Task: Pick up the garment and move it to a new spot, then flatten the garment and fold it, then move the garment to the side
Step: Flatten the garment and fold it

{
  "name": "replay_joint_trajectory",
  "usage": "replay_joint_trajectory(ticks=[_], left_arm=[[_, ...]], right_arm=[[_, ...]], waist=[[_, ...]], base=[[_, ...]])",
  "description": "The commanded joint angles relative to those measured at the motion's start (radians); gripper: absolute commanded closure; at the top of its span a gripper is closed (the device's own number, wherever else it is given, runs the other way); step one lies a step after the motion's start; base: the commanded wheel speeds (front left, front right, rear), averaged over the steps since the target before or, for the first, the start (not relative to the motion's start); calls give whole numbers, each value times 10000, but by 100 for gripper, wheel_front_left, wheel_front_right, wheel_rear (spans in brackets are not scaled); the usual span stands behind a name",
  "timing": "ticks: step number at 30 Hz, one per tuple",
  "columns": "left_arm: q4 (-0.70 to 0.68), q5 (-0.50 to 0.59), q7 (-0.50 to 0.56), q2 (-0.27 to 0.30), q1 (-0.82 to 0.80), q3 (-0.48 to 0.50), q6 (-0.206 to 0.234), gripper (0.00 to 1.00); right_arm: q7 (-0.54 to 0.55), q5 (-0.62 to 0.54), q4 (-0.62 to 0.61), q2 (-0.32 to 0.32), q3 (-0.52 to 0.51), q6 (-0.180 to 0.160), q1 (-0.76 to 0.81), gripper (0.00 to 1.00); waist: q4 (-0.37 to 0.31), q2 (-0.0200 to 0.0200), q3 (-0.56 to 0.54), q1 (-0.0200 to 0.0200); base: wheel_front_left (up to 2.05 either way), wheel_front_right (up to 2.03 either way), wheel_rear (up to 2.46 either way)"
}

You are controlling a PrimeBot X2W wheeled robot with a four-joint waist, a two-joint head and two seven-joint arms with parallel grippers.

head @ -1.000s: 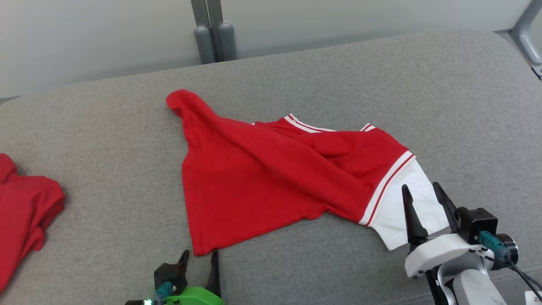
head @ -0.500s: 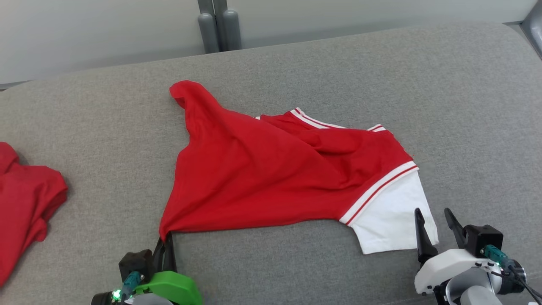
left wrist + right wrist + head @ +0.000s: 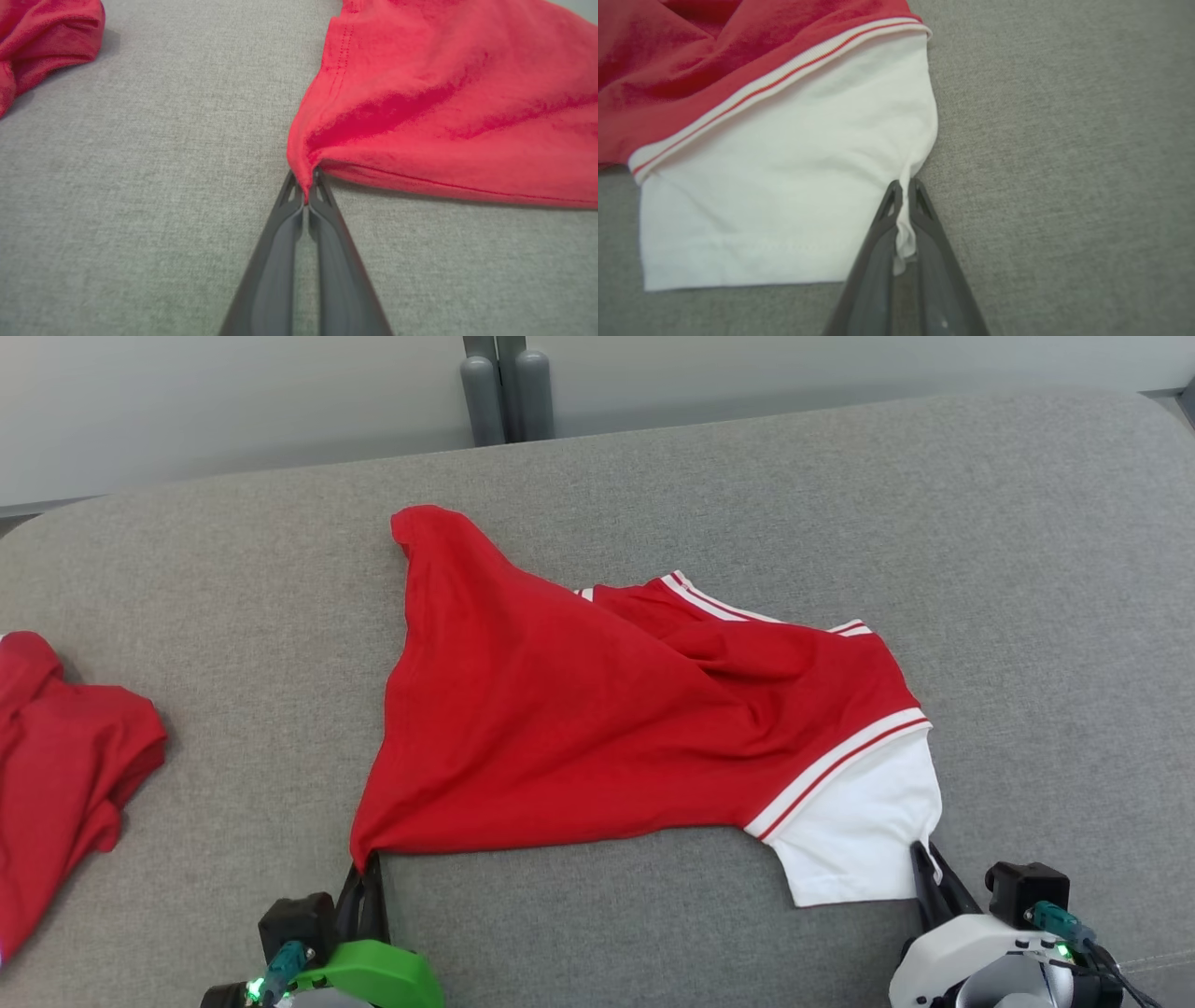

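We see the garment [image 3: 579, 728], red with one white sleeve, lying rumpled mid-worktop [image 3: 1027, 569]. Our left gripper [image 3: 366, 873] has its jaws pinched on the red hem corner, and our right gripper [image 3: 926, 863] has its jaws pinched on the sleeve's edge. Another red cloth [image 3: 65, 775] lies well apart, to the left.

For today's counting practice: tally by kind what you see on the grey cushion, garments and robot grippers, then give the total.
Garments: 2 (red-and-white garment, crumpled red garment)
Grippers: 2 (left gripper, right gripper)
Total: 4
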Motion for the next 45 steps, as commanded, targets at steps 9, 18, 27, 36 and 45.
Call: replay_joint_trajectory(ticks=[9,18,27,36,45], left_arm=[[-1688,316,-5,66,-359,514,-185,100],[-2869,1203,-5,447,-1988,1470,-878,100],[-2725,1802,213,1544,-4494,1690,-1177,100],[-1302,2217,616,1654,-7292,1318,-1025,100],[908,2405,81,1448,-11262,1289,-505,100]], right_arm=[[83,1263,-2995,-1,-233,-3,-441,100],[81,2398,-4745,-541,-151,-5,-2478,100],[82,3360,-4620,-1536,72,-9,-4943,100],[91,3066,-2226,-1965,298,-9,-8105,100],[74,1382,-910,-2154,-1609,-20,-12304,100]], waist=[[-82,0,-654,0],[-201,0,-1305,0],[-214,0,-1012,0],[-16,0,1407,0],[188,0,3180,0]], base=[[0,0,0],[0,0,0],[0,0,0],[0,0,0],[0,0,0]])
